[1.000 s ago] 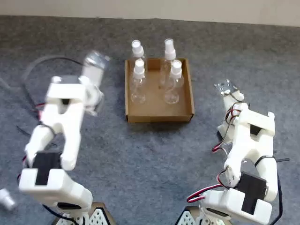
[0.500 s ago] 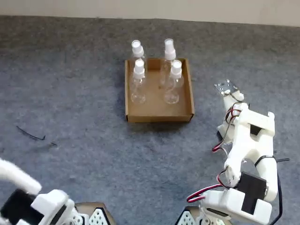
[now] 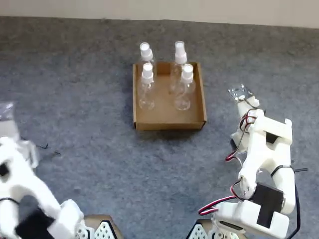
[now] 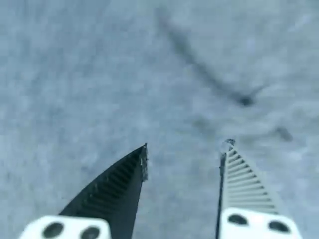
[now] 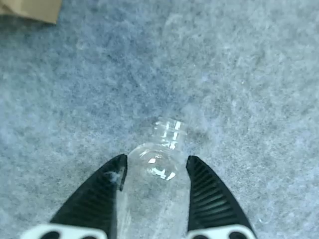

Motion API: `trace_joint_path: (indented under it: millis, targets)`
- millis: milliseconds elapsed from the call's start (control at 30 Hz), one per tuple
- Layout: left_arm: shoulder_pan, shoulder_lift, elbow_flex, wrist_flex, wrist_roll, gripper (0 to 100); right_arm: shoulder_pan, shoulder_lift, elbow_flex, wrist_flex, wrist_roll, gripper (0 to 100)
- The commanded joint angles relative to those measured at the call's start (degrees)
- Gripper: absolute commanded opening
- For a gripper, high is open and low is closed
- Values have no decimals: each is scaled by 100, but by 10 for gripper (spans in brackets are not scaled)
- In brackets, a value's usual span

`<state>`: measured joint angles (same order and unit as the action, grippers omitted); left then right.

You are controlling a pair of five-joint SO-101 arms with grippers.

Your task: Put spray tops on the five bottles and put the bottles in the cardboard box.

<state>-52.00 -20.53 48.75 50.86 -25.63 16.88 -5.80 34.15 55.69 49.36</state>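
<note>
Clear capless bottle (image 5: pixel 160 167): I'm clamping it steady in the right gripper (image 5: pixel 157 160); left gripper (image 4: pixel 185 146), gaping empty, should be fetching a top.

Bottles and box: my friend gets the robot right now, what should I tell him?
The left pincer is open and empty, over the carpet.
The right pincer is shut on the fifth bottle, whose neck is bare.
Done: four bottles stand in the box with spray tops on.
Left to do: give the fifth bottle its top, then put it in the box too.
</note>
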Motion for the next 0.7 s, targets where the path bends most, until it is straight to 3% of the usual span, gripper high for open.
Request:
trace_joint_path:
  millis: [0, 300, 533, 667]
  targets:
    - [1218, -1692, 224, 457, 378, 221, 40, -31, -84, -66, -413, 5]
    - [2870, -5516, 2290, 431, 404, 221, 48, -22, -92, -84, -677, 5]
    - [3336, -8277, 3899, 457, 404, 221, -13, -31, -101, -84, -1099, 5]
    - [3582, -8365, 4444, 211, 387, 221, -171, -4, -92, -84, -1134, 5]
